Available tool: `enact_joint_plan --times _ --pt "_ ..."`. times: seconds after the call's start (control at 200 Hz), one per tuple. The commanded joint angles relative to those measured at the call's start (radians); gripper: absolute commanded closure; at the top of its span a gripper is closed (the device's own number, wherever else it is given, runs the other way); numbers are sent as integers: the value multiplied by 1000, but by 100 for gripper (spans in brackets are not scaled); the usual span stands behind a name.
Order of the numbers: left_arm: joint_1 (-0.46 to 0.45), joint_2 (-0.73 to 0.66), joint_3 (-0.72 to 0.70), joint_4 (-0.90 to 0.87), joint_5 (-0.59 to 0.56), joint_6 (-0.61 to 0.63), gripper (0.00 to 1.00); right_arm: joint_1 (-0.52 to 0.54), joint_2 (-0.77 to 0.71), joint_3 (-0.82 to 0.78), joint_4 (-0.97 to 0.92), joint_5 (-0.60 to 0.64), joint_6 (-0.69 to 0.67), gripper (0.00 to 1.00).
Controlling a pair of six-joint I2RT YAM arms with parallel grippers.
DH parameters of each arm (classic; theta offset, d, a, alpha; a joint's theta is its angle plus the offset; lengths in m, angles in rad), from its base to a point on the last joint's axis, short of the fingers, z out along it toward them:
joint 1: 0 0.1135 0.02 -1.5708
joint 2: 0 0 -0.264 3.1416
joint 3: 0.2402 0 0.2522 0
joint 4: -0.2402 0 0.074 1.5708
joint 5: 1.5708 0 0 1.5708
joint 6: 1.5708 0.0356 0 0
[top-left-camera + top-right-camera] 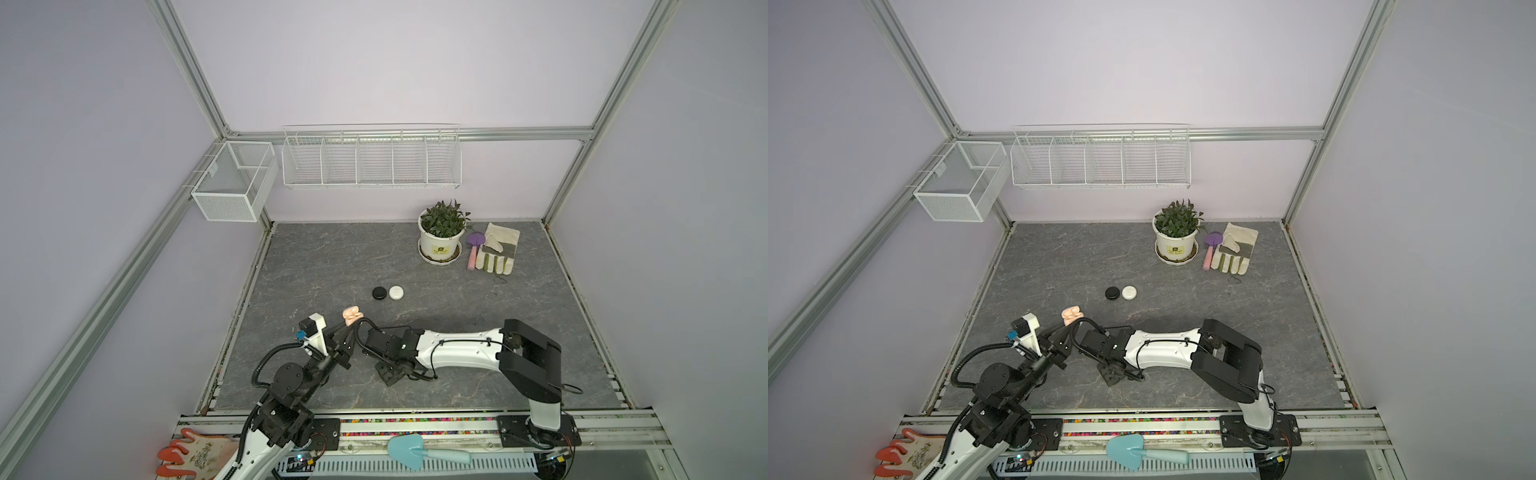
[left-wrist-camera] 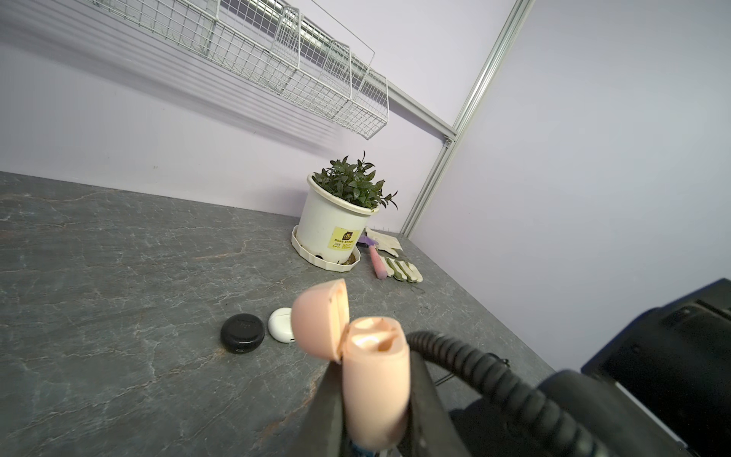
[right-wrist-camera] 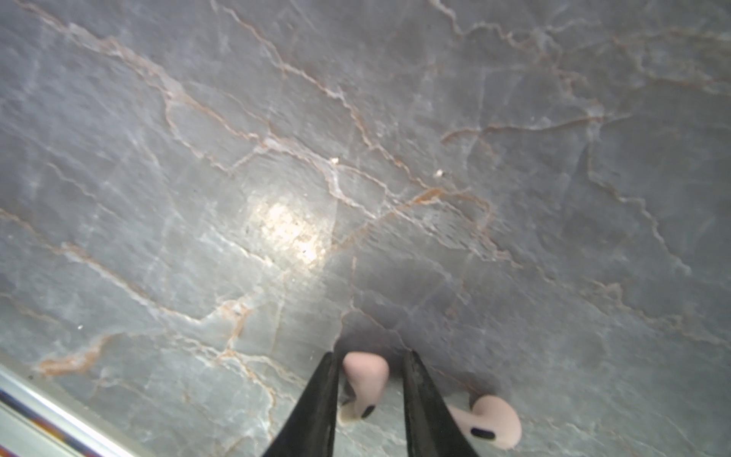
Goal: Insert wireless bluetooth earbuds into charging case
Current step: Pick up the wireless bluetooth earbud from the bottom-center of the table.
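My left gripper (image 2: 374, 366) is shut on a pale pink charging case (image 2: 375, 376), held upright above the table with its lid (image 2: 320, 316) swung open. Both top views show that case (image 1: 352, 316) (image 1: 1071, 314) near the table's front left. My right gripper (image 3: 368, 354) points down at the table just right of it (image 1: 390, 374). Its fingers stand open on either side of a pink earbud (image 3: 366, 376) lying on the table, with a gap on one side. A second pink earbud (image 3: 494, 421) lies just outside one finger. The arm hides both earbuds in the top views.
A closed black puck case (image 1: 379, 293) and a white one (image 1: 396, 292) sit side by side mid-table. A potted plant (image 1: 441, 237), purple trowel (image 1: 473, 249) and work glove (image 1: 498, 249) lie at the back right. A blue trowel (image 1: 415, 451) rests on the front rail.
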Motion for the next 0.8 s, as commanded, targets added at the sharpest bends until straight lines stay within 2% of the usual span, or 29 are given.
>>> enact_joint_plan --times 0.0,0.44,0.795 --pt "-1 -12 13 21 18 3 100 -4 49 8 -28 -15 2 70" --pt "-1 -10 10 21 17 5 100 -3 50 13 -37 -9 3 75" --pt "-1 -5 13 22 13 3 100 -13 -14 5 -42 55 0 78"
